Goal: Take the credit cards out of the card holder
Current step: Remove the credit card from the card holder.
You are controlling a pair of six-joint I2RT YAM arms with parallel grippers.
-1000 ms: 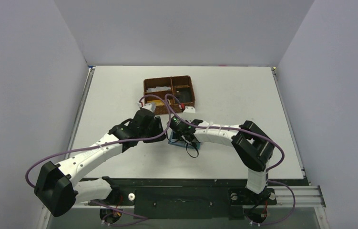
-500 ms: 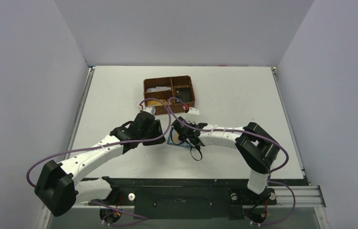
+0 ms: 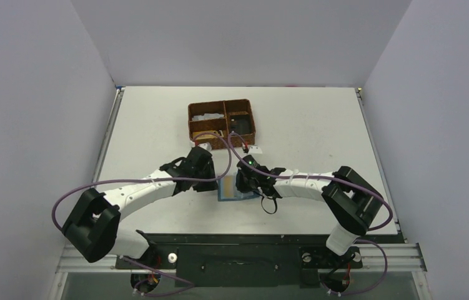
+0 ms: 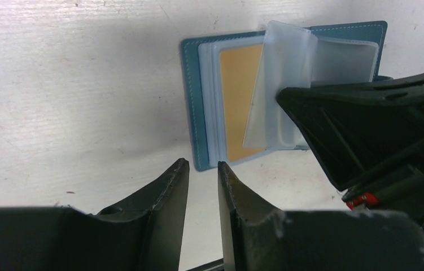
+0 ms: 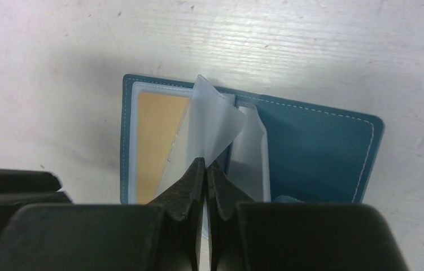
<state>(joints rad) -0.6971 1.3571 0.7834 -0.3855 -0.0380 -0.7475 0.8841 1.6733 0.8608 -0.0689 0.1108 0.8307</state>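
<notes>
- I see the card holder lying open and flat on the white table. It is between the two grippers and well apart from the brown basket.
- The right gripper is closed tight on one clear plastic sleeve of the holder. This sleeve stands up from the fold and curls over.
- In the panel toward the left arm, one tan-gold credit card sits inside its pocket, partly under the lifted sleeve.
- The left gripper has only a narrow gap between its fingers and holds nothing. It hangs just beside the holder's edge, on the card's side.
</notes>
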